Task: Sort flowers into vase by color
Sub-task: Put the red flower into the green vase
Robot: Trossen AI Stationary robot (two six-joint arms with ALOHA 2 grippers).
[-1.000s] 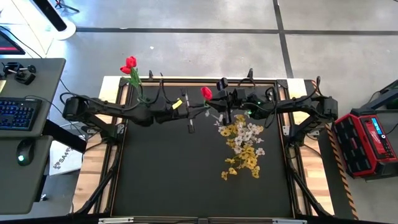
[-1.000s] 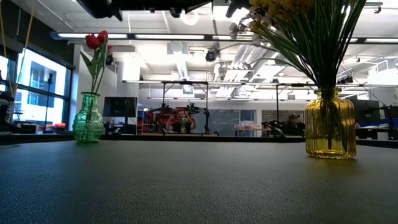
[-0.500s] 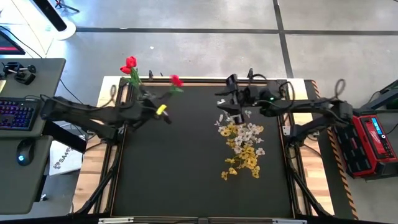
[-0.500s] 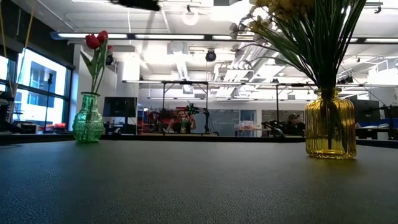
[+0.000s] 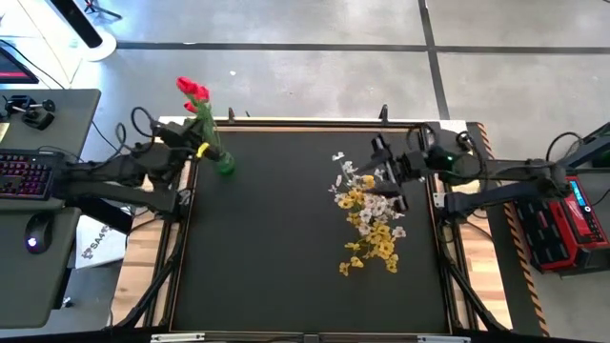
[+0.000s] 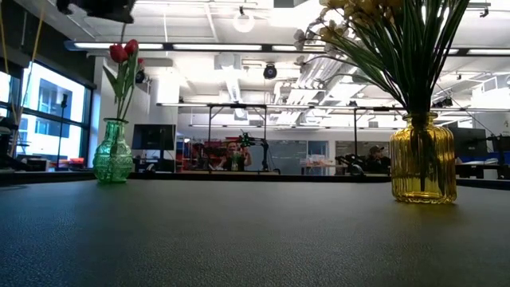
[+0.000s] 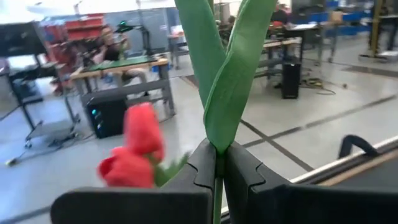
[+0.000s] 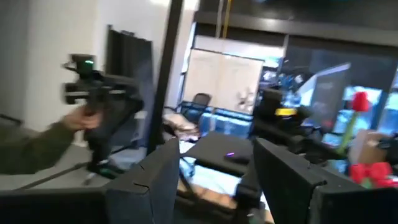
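Over green vase [image 5: 224,164], our L gripper [image 7: 219,168] clamps tulip [image 5: 193,90] stem, upright, vase directly below. R gripper [image 8: 214,174] apart, idle by yellow bunch [image 5: 374,229].

In the left wrist view the red tulip heads [image 7: 134,158] are blurred, and the tulip stem [image 7: 217,193] pinched between the left gripper [image 7: 219,177] runs off the picture's bottom edge. In the low view the yellow spray [image 6: 374,12] is cut off at the top. The right wrist view is blurred; a sleeve [image 8: 31,152] shows at its edge
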